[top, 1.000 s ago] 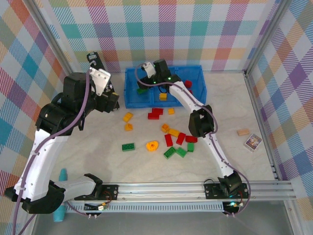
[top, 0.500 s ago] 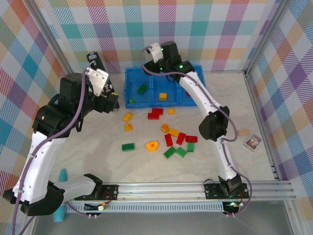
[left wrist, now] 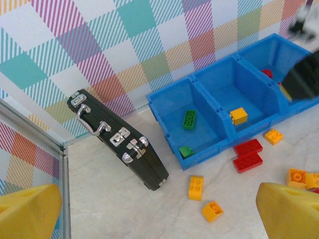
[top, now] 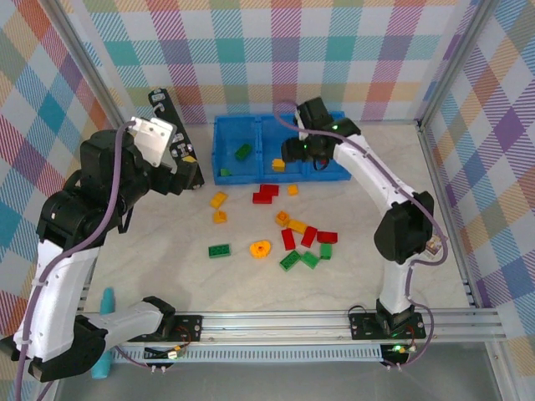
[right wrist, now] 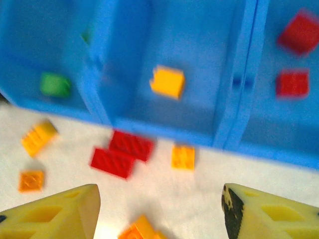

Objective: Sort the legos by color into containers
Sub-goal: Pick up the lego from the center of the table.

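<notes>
**A:** Left claw wide and empty, hanging at 10 o'clock, just off the left end of the bin. Right claw parted, nothing between its fingers, over the bin's front wall at 12.

**B:** Bin contents?

**A:** Left to right: green bricks, yellow brick, red bricks. Colours correct.

**B:** So between picks?

**A:** Looks it. Loose legos lie at 6 of the bin: yellow pair, red pair, mixed cluster further out.

**B:** Next?

**A:** Probably the single yellow brick in front of the bin, nearest the right claw. Come down, straddle it, don't pinch the one just beside it.
</notes>
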Tool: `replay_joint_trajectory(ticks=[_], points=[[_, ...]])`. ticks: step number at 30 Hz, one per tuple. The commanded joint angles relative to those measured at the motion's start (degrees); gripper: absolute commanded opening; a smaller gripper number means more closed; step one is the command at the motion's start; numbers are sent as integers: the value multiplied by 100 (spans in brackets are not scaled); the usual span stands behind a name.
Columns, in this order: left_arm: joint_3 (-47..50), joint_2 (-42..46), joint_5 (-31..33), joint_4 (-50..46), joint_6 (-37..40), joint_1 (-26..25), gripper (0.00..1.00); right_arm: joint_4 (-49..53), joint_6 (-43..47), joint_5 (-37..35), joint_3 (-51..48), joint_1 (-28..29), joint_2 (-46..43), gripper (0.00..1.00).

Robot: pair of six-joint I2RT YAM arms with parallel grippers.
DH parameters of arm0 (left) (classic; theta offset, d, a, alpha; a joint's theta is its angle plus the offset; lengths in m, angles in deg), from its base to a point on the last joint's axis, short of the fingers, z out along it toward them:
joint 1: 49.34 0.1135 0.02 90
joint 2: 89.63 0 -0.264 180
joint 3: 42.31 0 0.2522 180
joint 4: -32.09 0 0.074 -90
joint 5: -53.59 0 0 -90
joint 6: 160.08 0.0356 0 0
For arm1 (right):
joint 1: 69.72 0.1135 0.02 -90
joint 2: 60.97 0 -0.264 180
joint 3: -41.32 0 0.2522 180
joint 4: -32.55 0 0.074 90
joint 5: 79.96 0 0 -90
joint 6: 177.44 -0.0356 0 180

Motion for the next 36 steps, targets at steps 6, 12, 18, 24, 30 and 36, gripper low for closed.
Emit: replay_joint_trajectory(ticks=[6, 12, 18, 24, 30, 36], points=[[-55, 122, -236, -125, -124, -35, 100, -52, -239, 453, -877, 30, 126, 68], [-169, 68, -194, -265, -158, -35, 100, -423, -308, 420, -1024, 30, 590, 68], [-200, 13, -168, -285, -140, -34, 100, -481, -130, 330, -665, 30, 1113, 68], [-200, -60, -153, -311, -141, -31, 100, -658, -24, 145, -570, 30, 1443, 68], [-218, -121, -133, -320, -133, -35, 100, -791, 18, -82, -365, 30, 1831, 68], [-241, -216, -89, -335, -115, -34, 100, -834, 25, -264, -207, 30, 2125, 66]])
